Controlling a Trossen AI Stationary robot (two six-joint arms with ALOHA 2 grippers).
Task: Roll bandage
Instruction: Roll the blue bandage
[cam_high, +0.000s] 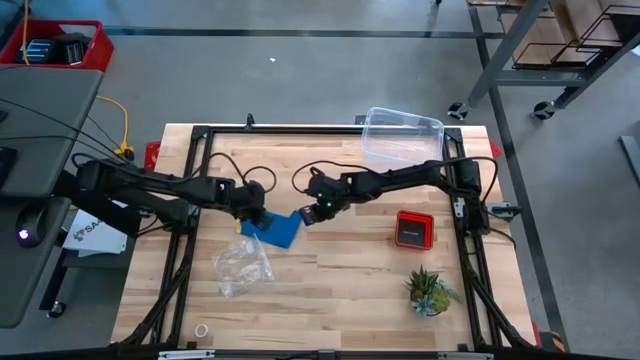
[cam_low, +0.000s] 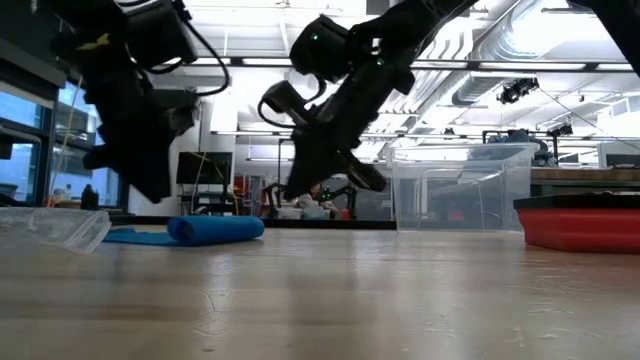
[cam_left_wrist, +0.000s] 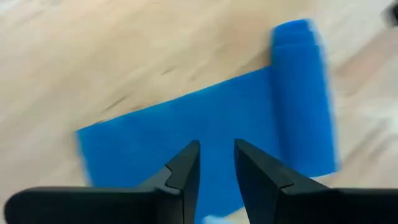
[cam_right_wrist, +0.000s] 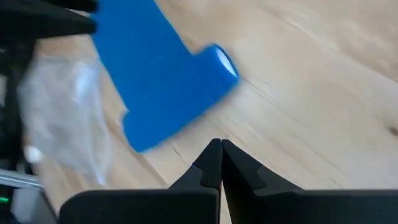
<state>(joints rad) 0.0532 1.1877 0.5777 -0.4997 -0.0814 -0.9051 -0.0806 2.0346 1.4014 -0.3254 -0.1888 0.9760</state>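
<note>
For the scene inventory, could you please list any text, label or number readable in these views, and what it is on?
"SA": only the first letters of a print on the white sheet left of the table can be read; the rest is hidden by the left arm.
Red-and-black device: any marking is too small to read.
Bandage, clear box: no text visible.

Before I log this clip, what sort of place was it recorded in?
Most likely a robotics lab or workshop. A wooden workbench stands on a bare concrete floor, a metal rack on wheels is beside it, and the low view shows exposed ceiling ducts and more benches behind.
</note>
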